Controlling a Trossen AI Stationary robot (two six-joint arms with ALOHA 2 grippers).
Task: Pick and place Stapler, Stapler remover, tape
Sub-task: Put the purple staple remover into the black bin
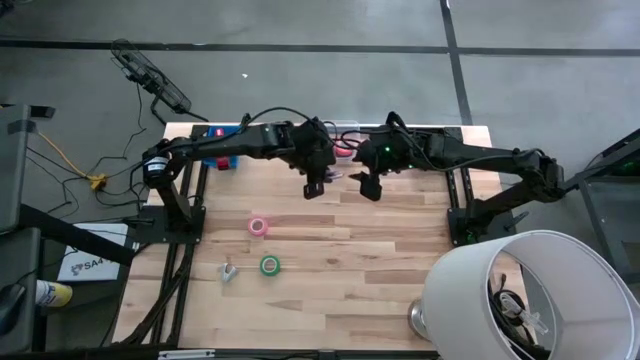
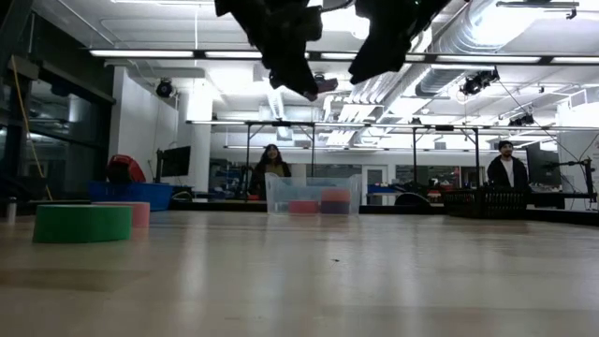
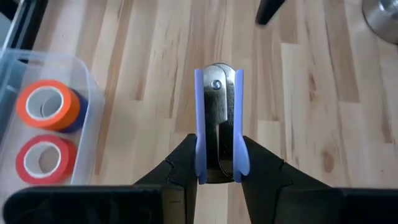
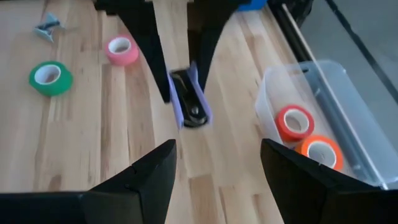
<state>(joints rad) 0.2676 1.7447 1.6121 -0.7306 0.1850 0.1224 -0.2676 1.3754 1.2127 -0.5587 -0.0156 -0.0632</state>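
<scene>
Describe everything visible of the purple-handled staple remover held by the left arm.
The staple remover is a claw type: two lavender, plastic-looking grips flank shiny metal jaws joined by a rivet near the tip. It is clamped between the left gripper's dark fingers, which press on its grips, and it points away from the wrist. It hangs above the wooden table, touching nothing else, near the clear bin.

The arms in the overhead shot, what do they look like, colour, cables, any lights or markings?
Both arms are dark, nearly black, built of jointed segments. The left arm has black cable looping over its top. The right arm shows a small green light near its wrist. Each claw, left and right, has two dark fingers that taper toward the tips. No readable markings show.
</scene>
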